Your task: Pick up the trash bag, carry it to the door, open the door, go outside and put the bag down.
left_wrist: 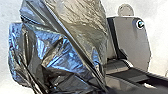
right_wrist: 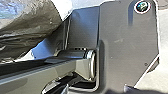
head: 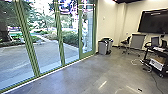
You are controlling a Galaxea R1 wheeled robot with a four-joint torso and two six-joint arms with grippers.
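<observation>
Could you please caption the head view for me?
Green-framed glass overlooks a paved yard, with grey bins by the wall.

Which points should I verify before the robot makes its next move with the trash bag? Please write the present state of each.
1. Trash bag at the robot: ok, beside its base plate.
2. Bag held firmly by a claw: cannot tell.
3. Robot already outside: not ok, it is indoors, facing the green-framed glass wall.
4. Door open: cannot tell.
5. Grey bins away from the robot: ok, they stand by the far wall.
</observation>
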